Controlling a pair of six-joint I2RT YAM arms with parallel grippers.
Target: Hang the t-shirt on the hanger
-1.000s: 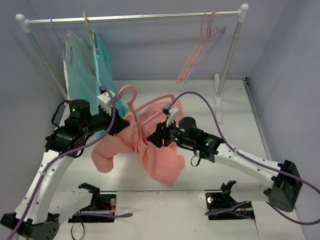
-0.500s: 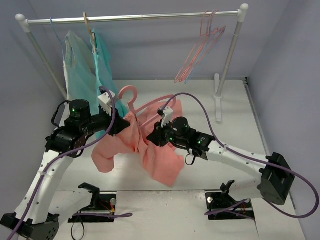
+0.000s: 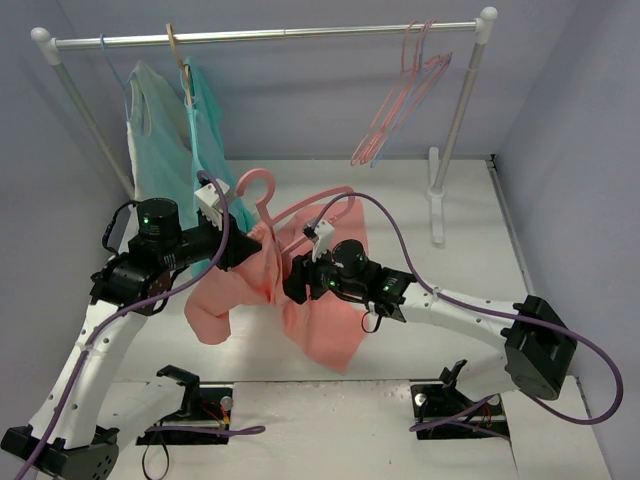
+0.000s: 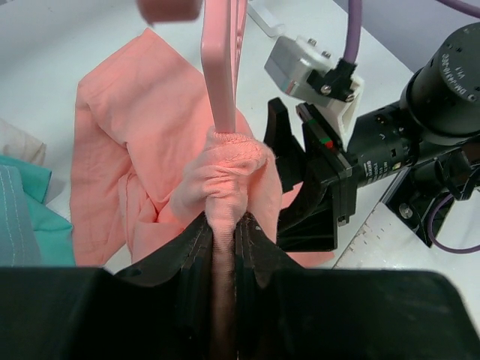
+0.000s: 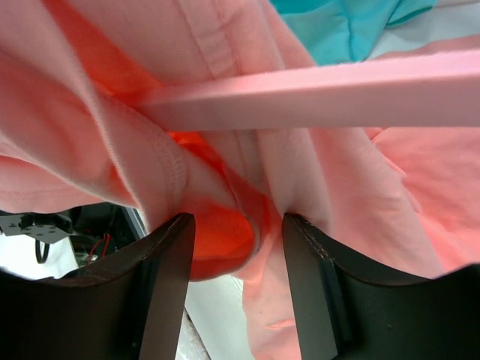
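My left gripper [image 3: 248, 252] is shut on a shoulder arm of the thick pink hanger [image 3: 262, 190], with t-shirt fabric bunched round it at the jaws [image 4: 225, 219]. The hanger [image 4: 223, 67] is held up off the table. The salmon t-shirt [image 3: 322, 318] hangs crumpled from it; it also shows in the left wrist view [image 4: 120, 127]. My right gripper [image 3: 292, 280] is open, pressed into the shirt close beside the left one. In the right wrist view its jaws [image 5: 236, 225] straddle a fold of the t-shirt [image 5: 225, 247], below a hanger arm [image 5: 337, 94].
A clothes rail [image 3: 270, 36] spans the back. A teal garment [image 3: 165, 160] and a pale one hang at its left, just behind my left arm. Thin pink hangers [image 3: 400, 100] hang at the right. The rail's right post [image 3: 450, 140] stands on the table.
My right gripper has moved left, closer to the left gripper and into the hanging shirt. The left arm, the hanger and the shirt have hardly moved.
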